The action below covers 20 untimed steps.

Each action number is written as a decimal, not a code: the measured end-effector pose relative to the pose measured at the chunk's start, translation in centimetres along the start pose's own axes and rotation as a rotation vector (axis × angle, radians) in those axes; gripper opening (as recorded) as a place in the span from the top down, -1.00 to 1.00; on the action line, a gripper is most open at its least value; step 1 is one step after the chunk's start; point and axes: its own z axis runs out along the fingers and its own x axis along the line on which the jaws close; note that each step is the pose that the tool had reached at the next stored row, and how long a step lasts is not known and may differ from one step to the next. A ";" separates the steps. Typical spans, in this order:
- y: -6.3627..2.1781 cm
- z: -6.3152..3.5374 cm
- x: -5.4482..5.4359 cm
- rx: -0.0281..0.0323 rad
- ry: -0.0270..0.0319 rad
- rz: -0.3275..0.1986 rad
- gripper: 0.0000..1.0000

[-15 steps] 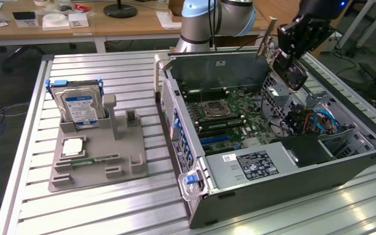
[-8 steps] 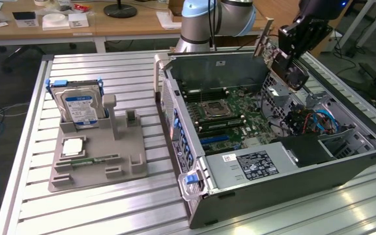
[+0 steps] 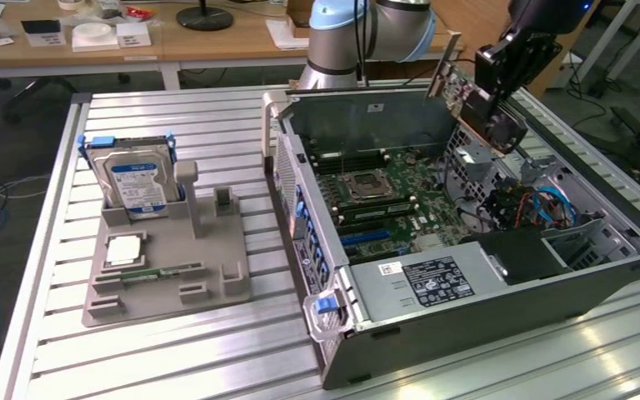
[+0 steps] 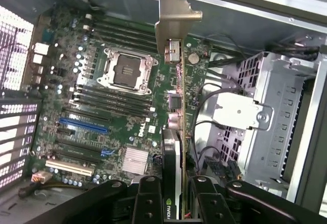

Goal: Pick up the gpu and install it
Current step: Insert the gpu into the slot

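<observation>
Carrying everything: slatted metal worktop [image 3: 187, 350]. Computer case [image 3: 498, 317] lies on it, side panel off, open side up. Robot arm [image 3: 365, 29] stands behind the case. Grey holder [image 3: 164, 275] sits beside the case, on the exterior view's left, well apart from it. Motherboard [image 3: 409, 208] [image 4: 127, 132] lies flat inside the case, CPU socket [image 4: 126, 71] bare. Hard drive [image 3: 137, 183] with blue label stands upright in the holder. The gpu [image 3: 470, 96] [image 4: 173, 147] hangs edge-down above the case's open side, over the motherboard, not seated in a slot, silver bracket end toward the case's rear wall. Pincer [image 3: 496, 100] [image 4: 176, 203] is pinching the gpu, a finger on each face.
</observation>
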 end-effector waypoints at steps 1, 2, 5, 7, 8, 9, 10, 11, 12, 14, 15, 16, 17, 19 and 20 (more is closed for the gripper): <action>0.00 0.00 0.0 0.0007 0.0007 -0.008 0.47; 0.00 0.00 0.0 0.0012 0.0013 -0.017 0.47; 0.01 0.00 0.0 0.0025 0.0034 -0.045 0.47; 0.01 0.01 0.1 0.0034 0.0049 -0.066 0.47; 0.01 0.01 0.1 0.0037 0.0057 -0.077 0.47; 0.02 0.02 0.1 0.0041 0.0064 -0.088 0.47; 0.02 0.02 0.1 0.0047 0.0072 -0.099 0.47; 0.02 0.02 0.1 0.0053 0.0079 -0.109 0.47; 0.03 0.03 0.1 0.0055 0.0086 -0.118 0.47; 0.04 0.05 0.1 0.0054 0.0098 -0.139 0.47; 0.04 0.05 0.1 0.0054 0.0104 -0.149 0.47; 0.04 0.06 0.1 0.0054 0.0110 -0.159 0.47; 0.04 0.07 0.1 0.0053 0.0116 -0.169 0.47; 0.05 0.09 0.1 0.0053 0.0127 -0.189 0.47; 0.05 0.10 0.1 0.0052 0.0132 -0.197 0.47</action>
